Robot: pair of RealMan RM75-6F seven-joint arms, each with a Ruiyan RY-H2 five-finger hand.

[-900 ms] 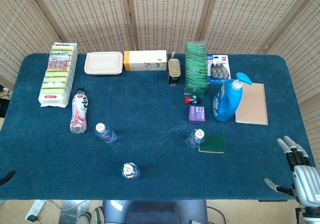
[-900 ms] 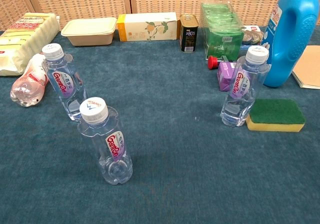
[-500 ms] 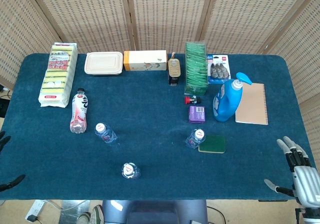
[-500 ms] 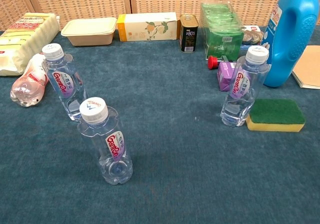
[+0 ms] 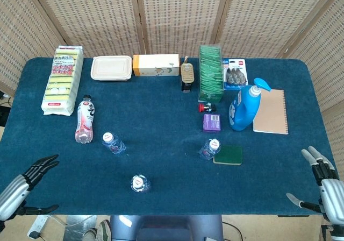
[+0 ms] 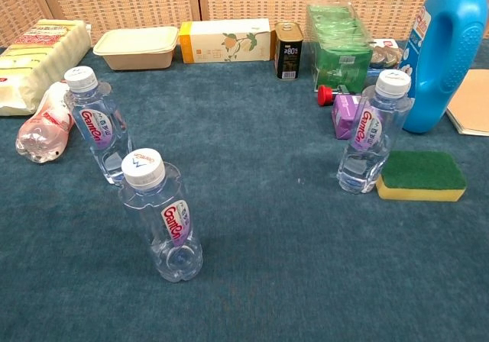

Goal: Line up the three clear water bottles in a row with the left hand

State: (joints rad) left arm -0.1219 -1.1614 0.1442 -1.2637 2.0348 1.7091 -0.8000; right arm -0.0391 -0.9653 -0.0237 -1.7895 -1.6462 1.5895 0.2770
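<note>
The left hand (image 5: 21, 183) hangs at the near left corner of the blue tabletop (image 5: 161, 144), fingers spread and holding nothing, partly cut off by the frame edge. The right hand (image 5: 325, 184) sits off the near right corner, likewise released with fingers apart. Three clear water bottles stand upright and well apart: the nearest bottle (image 6: 162, 216) toward the front, the left bottle (image 6: 97, 124) behind it, just beside a pink drink bottle (image 5: 84, 119) lying on its side, and the right bottle (image 6: 370, 132) touching a green sponge (image 6: 422, 175). Behind that stand a blue detergent jug (image 6: 449, 48) and a small purple carton (image 6: 347, 114). A closed beige lunch box (image 5: 111, 68) hides its contents.
</note>
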